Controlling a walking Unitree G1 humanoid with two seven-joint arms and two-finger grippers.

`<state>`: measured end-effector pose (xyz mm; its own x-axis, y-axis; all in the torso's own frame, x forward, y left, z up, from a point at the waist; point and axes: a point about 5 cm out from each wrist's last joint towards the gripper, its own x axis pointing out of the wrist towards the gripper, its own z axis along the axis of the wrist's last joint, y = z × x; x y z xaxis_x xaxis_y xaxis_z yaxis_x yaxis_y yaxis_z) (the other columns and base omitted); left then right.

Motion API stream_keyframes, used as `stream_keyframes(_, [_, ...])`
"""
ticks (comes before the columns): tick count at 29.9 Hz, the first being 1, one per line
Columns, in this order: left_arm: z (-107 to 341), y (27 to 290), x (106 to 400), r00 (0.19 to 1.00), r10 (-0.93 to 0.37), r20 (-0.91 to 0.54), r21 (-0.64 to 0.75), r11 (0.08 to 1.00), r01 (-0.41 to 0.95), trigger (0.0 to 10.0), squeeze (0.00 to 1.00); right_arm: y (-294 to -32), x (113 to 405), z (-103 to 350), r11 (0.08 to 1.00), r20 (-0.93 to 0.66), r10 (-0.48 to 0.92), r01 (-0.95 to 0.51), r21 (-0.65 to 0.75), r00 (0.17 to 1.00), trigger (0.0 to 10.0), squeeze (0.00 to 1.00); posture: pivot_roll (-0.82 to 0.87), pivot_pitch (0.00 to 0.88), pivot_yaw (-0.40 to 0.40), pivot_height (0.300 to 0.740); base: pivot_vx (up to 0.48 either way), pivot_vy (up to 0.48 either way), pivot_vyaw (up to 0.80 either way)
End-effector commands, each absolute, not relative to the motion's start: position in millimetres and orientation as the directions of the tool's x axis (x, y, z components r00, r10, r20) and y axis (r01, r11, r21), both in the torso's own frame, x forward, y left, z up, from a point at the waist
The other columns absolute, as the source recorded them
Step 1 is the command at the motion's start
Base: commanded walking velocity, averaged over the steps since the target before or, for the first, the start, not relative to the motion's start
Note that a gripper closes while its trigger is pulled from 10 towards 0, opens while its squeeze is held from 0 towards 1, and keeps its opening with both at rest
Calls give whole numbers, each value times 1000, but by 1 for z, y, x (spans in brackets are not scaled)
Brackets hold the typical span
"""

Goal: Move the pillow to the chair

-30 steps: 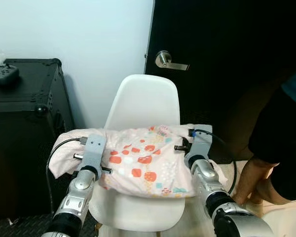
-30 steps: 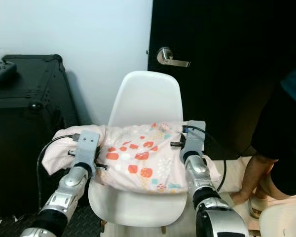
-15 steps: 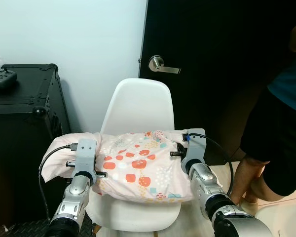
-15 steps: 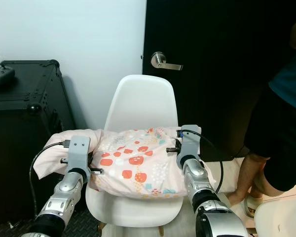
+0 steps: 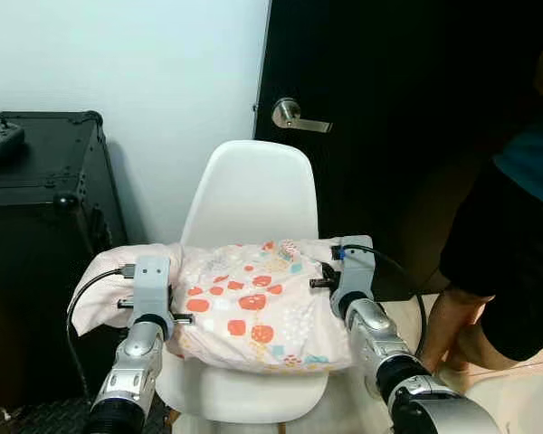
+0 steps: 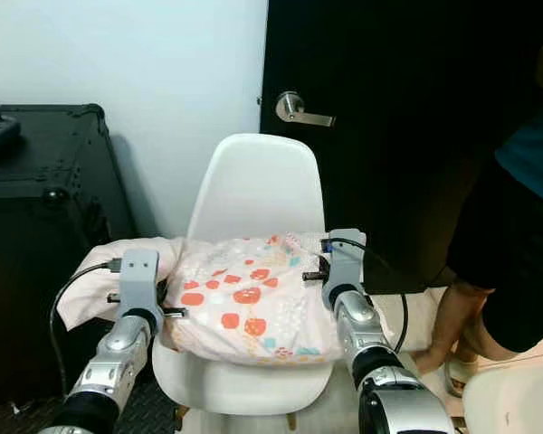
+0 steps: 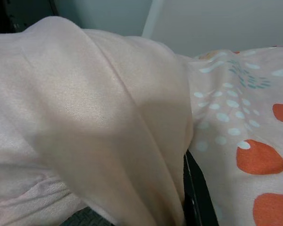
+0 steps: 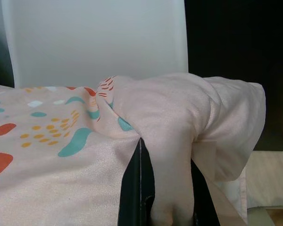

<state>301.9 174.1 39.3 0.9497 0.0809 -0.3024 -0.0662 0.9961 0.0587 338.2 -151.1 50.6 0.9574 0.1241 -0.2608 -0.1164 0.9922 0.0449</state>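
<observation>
Pillow [image 5: 253, 307] lower, between both grippers

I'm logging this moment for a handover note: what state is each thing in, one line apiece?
Pink patterned pillow: over the seat, held at both ends.
White plastic chair: upright, backrest bare.
Left gripper: shut on the pillow's plain pink end.
Right gripper: shut on the pillow's other end.
Black door: closed, its silver lever handle level.
Black case: lid down.

Black door [image 5: 407, 136], pale wall [image 5: 136, 63], black case [image 5: 36, 235].
</observation>
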Motion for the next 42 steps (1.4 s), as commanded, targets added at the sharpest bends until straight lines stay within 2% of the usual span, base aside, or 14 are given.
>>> stream_keyframes(1, [45, 169, 306, 957, 71, -280, 56, 997, -58, 10000, 0, -149, 341, 55, 990, -249, 142, -137, 36, 958, 10000, 0, 53, 0, -136, 740, 0, 0, 0])
stream_keyframes(10, [45, 169, 306, 958, 81, -276, 51, 996, -69, 10000, 0, -149, 342, 55, 989, -252, 148, -144, 36, 956, 10000, 0, 52, 0, -137, 740, 0, 0, 0])
stream_keyframes(12, [46, 167, 307, 959, 74, -274, 47, 997, -64, 10000, 0, -147, 341, 55, 986, -242, 166, -152, 74, 956, 10000, 0, 51, 0, -137, 730, 0, 0, 0])
stream_keyframes(32, [46, 167, 307, 961, 38, -274, 64, 998, -21, 10000, 0, -147, 340, 53, 984, -258, 171, -153, 90, 951, 10000, 0, 51, 0, -133, 651, 0, 0, 0])
stream_keyframes(42, [47, 165, 308, 963, 28, -269, 79, 997, -7, 10000, 0, -147, 340, 53, 984, -260, 173, -157, 83, 950, 10000, 0, 48, 0, -134, 647, 0, 0, 0])
